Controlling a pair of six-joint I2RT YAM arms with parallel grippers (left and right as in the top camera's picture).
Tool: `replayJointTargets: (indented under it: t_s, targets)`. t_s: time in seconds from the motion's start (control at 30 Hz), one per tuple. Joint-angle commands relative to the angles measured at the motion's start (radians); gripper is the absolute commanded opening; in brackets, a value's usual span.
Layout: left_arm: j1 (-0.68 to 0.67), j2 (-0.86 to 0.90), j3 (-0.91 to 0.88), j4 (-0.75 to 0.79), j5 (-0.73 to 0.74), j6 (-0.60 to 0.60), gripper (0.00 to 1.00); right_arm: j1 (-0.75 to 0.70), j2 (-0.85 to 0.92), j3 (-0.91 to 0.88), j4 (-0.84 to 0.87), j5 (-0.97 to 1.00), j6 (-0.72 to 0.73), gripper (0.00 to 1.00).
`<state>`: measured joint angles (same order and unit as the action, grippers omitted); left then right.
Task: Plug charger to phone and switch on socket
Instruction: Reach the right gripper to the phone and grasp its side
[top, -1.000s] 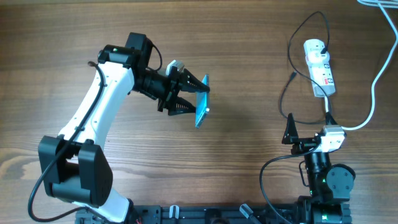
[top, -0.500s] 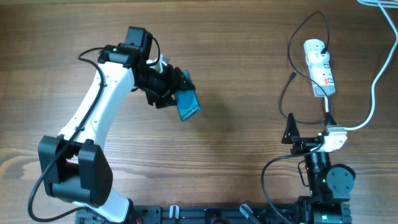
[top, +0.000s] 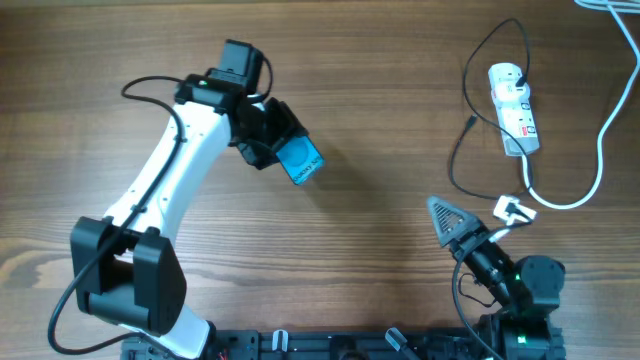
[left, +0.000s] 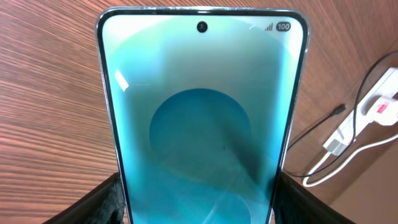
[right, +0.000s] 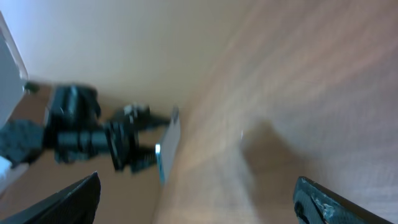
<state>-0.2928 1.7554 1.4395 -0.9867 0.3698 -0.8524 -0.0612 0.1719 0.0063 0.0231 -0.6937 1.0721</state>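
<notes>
My left gripper (top: 283, 148) is shut on the phone (top: 301, 163) and holds it above the table, left of centre. In the left wrist view the cyan screen (left: 202, 118) fills the frame between my two fingers. The white socket strip (top: 514, 122) lies at the far right, also seen in the left wrist view (left: 367, 118). The thin black charger cable (top: 462, 150) loops from the socket down to near my right arm. My right gripper (top: 447, 219) is open and empty near the front right. The blurred right wrist view shows the left arm with the phone (right: 168, 146) far off.
A thick white cord (top: 605, 130) runs from the socket along the right edge. A small white part (top: 515, 210) sits by the right arm's wrist. The brown wooden table (top: 380, 90) spreads between the two arms.
My left gripper has turned and pulled back left with the phone, which now faces up more. My right arm has swung its gripper round to the left and tilted.
</notes>
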Motion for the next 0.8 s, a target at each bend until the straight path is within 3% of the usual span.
replayJointTargets:
  t_s: [0.0, 0.13, 0.2, 0.53, 0.77]
  targets:
    - [-0.067, -0.005, 0.021, 0.011, -0.083, -0.076, 0.43, 0.006, 0.098, -0.001, 0.000, -0.117, -0.166, 1.00]
    - [-0.129, -0.005, 0.021, 0.013, -0.144, -0.085, 0.43, 0.006, 0.228, -0.001, 0.003, -0.132, -0.264, 1.00]
    - [-0.150, -0.005, 0.021, 0.019, -0.144, -0.148, 0.43, 0.006, 0.288, -0.001, 0.011, -0.130, -0.299, 1.00]
    - [-0.263, -0.005, 0.021, 0.126, -0.159, -0.267, 0.43, 0.012, 0.460, -0.001, 0.341, -0.127, -0.215, 1.00]
    - [-0.304, -0.005, 0.021, 0.155, -0.158, -0.337, 0.43, 0.213, 0.532, -0.001, 0.499, 0.093, -0.176, 1.00]
